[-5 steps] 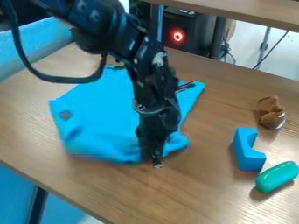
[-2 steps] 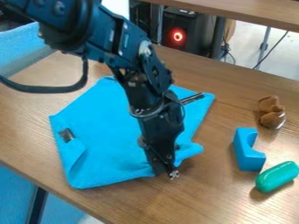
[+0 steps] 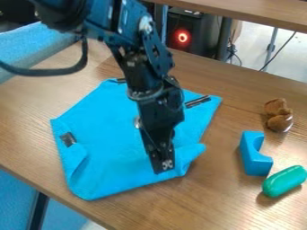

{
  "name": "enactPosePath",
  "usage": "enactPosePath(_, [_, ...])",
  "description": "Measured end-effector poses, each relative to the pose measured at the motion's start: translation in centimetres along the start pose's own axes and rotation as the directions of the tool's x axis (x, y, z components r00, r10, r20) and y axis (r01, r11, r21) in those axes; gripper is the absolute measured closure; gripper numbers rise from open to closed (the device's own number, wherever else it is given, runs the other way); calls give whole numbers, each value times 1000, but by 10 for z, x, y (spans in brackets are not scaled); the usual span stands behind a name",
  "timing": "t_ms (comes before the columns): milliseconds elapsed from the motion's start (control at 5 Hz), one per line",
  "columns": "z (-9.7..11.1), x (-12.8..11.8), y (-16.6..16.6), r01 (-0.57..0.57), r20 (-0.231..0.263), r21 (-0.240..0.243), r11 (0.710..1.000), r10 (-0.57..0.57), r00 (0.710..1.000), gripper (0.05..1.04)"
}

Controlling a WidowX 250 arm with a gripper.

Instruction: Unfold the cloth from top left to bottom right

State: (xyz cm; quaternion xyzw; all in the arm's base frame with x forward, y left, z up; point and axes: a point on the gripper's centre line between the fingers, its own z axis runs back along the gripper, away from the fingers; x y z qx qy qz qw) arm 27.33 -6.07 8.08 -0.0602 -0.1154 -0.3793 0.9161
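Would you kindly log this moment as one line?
cloth: largely spread, left edge folded; gripper: at cloth's near-right part; blue block: right of cloth

The bright blue cloth point(image 3: 108, 130) lies mostly spread on the wooden table point(image 3: 36, 112), with dark patches at its nine and two o'clock. Its edge folds over at eight o'clock and bunches up at four o'clock.
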Motion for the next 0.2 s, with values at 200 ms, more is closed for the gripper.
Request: enactPosePath(200, [21, 6, 9, 90, 36, -71, 993, -87, 996, 89])
